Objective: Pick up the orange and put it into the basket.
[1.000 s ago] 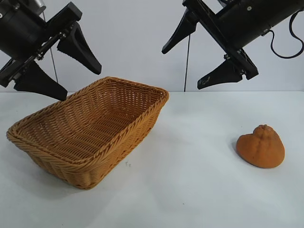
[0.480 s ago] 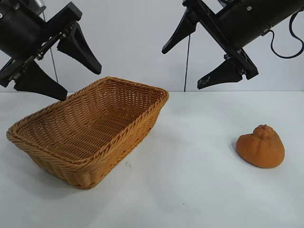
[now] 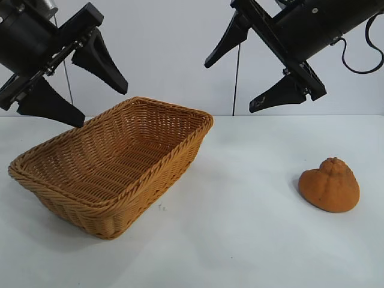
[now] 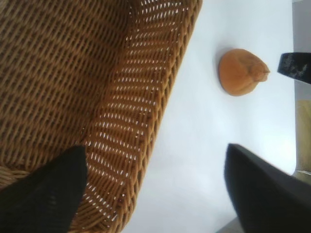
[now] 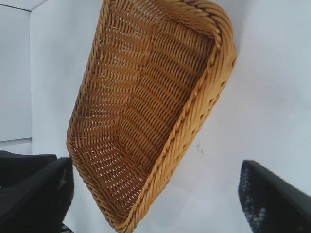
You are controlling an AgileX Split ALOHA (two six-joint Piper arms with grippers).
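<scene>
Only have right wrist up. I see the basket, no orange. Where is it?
Observer: The orange sits on the table, right of the basket in the exterior view, well apart from it.
Operator: Anything on it yet?
Observer: No. The right gripper hangs in the air above the gap between basket and orange, fingers open, holding nothing.
Operator: Left arm in the way?
Observer: The left gripper hovers open over the basket's left end, far from the orange.
</scene>
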